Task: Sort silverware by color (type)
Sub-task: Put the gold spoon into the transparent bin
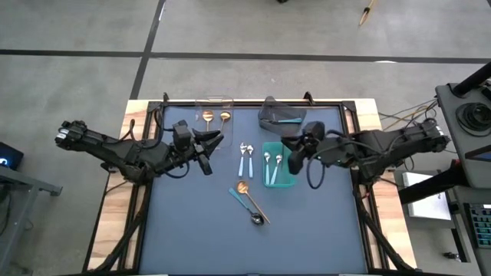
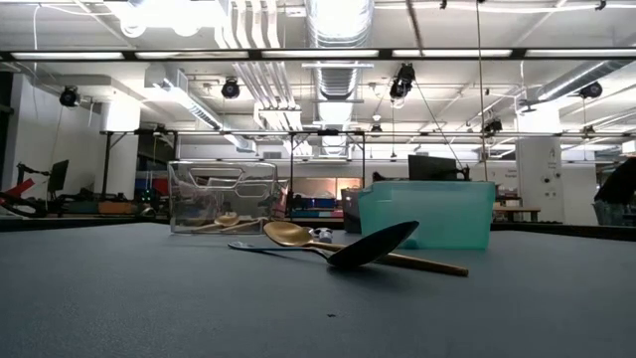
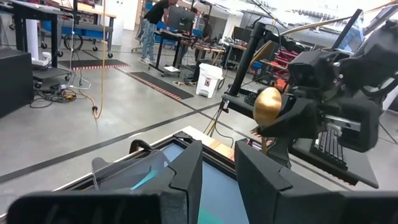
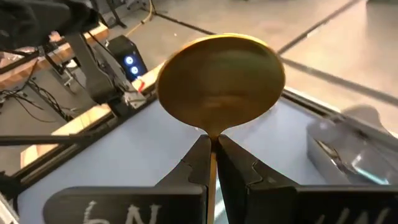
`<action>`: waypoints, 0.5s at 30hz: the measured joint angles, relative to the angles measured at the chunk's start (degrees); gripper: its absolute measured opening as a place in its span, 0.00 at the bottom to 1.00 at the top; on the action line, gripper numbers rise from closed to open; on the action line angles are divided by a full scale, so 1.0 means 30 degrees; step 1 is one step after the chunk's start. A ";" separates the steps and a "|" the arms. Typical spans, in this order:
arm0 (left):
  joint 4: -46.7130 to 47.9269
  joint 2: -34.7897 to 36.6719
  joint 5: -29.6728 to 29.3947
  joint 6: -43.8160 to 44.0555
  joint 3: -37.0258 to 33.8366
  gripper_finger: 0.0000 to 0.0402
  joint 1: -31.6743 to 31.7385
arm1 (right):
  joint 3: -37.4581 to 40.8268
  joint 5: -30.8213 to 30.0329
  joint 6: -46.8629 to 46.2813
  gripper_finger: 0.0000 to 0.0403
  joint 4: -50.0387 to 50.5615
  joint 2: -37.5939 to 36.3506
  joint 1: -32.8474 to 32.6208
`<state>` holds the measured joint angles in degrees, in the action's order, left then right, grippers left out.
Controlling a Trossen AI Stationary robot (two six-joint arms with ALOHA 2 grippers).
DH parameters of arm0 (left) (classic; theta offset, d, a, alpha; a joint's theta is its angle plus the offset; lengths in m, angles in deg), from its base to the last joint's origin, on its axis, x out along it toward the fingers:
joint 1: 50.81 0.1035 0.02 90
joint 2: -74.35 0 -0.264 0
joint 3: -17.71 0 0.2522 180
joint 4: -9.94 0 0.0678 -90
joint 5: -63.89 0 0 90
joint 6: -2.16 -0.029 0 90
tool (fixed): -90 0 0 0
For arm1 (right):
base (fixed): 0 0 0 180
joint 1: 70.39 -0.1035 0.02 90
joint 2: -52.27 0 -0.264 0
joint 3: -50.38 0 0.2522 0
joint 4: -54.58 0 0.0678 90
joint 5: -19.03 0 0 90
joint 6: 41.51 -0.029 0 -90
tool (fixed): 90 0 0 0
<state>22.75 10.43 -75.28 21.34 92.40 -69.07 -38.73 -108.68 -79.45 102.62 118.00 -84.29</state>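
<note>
My right gripper (image 4: 212, 146) is shut on a gold spoon (image 4: 221, 81), high above the table beside the teal bin (image 1: 288, 182). The left wrist view shows that spoon's bowl (image 3: 268, 107) too. My left gripper (image 3: 217, 171) waits open and empty over the table's left part (image 1: 209, 146). On the table, a gold spoon (image 1: 252, 198) lies crossed with a dark-bowled, teal-handled spoon (image 1: 247, 205). Two silver spoons with light-blue handles (image 1: 245, 157) lie near the middle. Two gold spoons lie in the clear bin (image 1: 228, 100), and two silver ones in the teal bin. My right gripper pinches the gold spoon's neck (image 4: 212, 138), just below the bowl, between its two fingers. The handle runs back along the fingers and the bowl stands out past the fingertips. The spoon is lifted clear of the table.
A grey bin (image 1: 268, 115) at the far right holds a teal-handled spoon. The clear bin stands at the far edge, left of the middle. The near edge of the dark mat (image 1: 199, 238) is bare. People and benches show in the room beyond.
</note>
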 joint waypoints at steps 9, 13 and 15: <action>0.0028 0.0000 0.0007 -0.0036 0.0000 0.19 0.0000 | -0.1382 0.0033 0.3242 0.02 -0.4703 0.2708 0.0983; 0.0096 0.0000 0.0007 -0.0268 0.0000 0.19 0.0000 | -0.1682 0.0056 0.4019 0.02 -0.6528 0.3473 0.1472; 0.0171 0.0000 0.0007 -0.0383 0.0000 0.20 0.0000 | -0.1865 0.0084 0.4169 0.02 -0.7082 0.3768 0.1712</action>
<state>23.26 10.43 -75.26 20.19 92.40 -69.07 -44.32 -108.42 -66.94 81.38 129.31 -79.15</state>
